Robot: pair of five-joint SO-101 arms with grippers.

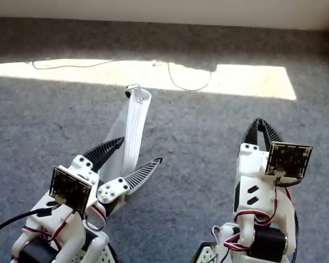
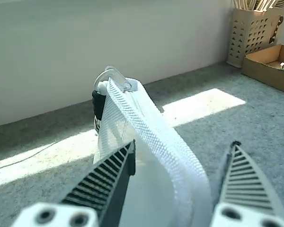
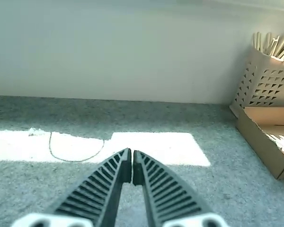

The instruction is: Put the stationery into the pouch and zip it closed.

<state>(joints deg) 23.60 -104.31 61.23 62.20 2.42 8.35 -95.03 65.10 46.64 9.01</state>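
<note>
Underfoot, grey carpet (image 1: pixel 208 137) with a short nap covers the whole high view, and a sunlit strip (image 1: pixel 247 82) crosses the upper part.

Next in size, the pouch (image 1: pixel 136 123) is a wide, flat rectangle of white mesh seen edge-on, soft and see-through. Its long axis runs from lower left up toward the upper middle of the frame, straight out from the left gripper (image 1: pixel 141 149). That gripper's ribbed black jaws are spread wide, one on either side of the pouch's near end. I cannot tell whether either jaw touches the mesh. The left arm is clearly the nearer one, so I judge the next move falls to it.

At lower right, well apart from the pouch, the right gripper (image 1: pixel 260 120) has its jaws pressed together on nothing.

Smallest, a metal zip pull (image 1: pixel 132 87) sits at the pouch's far tip. In the left wrist view a dark thing (image 2: pixel 98 101) shows just below it, too small to identify.
</note>
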